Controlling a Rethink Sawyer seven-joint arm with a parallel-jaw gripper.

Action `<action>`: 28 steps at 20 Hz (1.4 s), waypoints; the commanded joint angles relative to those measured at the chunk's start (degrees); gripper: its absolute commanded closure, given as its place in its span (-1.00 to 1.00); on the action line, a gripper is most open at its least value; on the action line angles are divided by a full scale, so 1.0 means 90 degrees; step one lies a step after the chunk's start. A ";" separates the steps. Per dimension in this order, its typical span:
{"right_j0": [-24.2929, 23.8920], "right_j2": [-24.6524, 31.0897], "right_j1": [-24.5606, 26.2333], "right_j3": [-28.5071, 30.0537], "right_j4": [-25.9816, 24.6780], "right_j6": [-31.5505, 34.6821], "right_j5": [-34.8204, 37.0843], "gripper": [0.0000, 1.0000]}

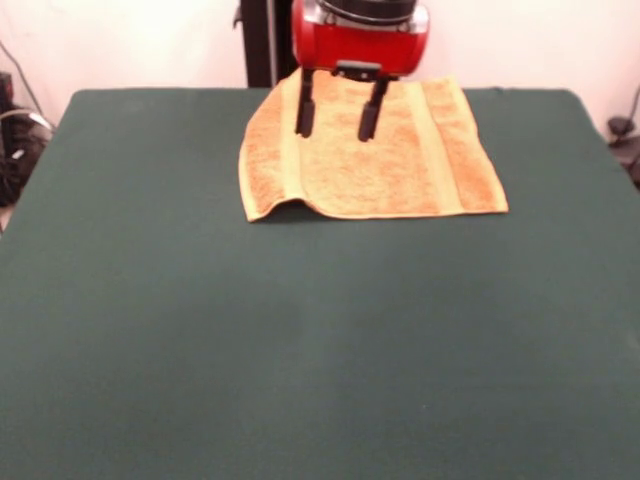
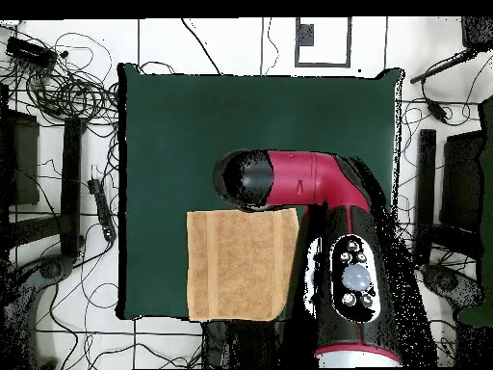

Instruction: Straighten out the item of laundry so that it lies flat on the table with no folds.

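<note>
A golden-orange terry towel (image 1: 372,150) lies spread on the dark green bench (image 1: 300,340), pushed up toward the 12 o'clock edge of the front view and a little toward 1 o'clock of centre. Two paler woven bands run across it from the 12 o'clock edge toward 6 o'clock, one near each side. Most of the cloth sits flat, but the corner at 7 o'clock is lifted in a small curl that casts a dark shadow on the felt beneath it.

The red and black arm drops in from 12 o'clock, and its end effector (image 1: 336,112) hangs high above the bench, just off the towel's near edge. Its two black fingers (image 1: 305,110) point down, spread apart with bare towel showing between them; they grip nothing. The tips do not touch the cloth but stop well above its level.

Seen from overhead, the towel (image 2: 239,265) sits at the bench's (image 2: 193,145) 6 o'clock edge, toward 7 o'clock of centre, its outline close to square except for a slanted corner at 5 o'clock. The arm's dark rounded end covers the towel's 12 o'clock edge, so the end effector itself is hidden in this view. The rest of the green surface stretches away toward 12 o'clock. Loose cables (image 2: 67,87) trail over the floor at 9 and 10 o'clock beside the bench.
</note>
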 commanded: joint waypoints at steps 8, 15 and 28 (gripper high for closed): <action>0.0359 0.0265 0.0247 -0.0096 0.0383 0.1008 0.0606 -1.00; 0.0607 0.0122 0.0350 -0.0273 0.0560 0.1367 0.0693 -1.00; 0.0608 0.0007 0.0292 -0.0007 0.0857 0.1272 0.0297 -1.00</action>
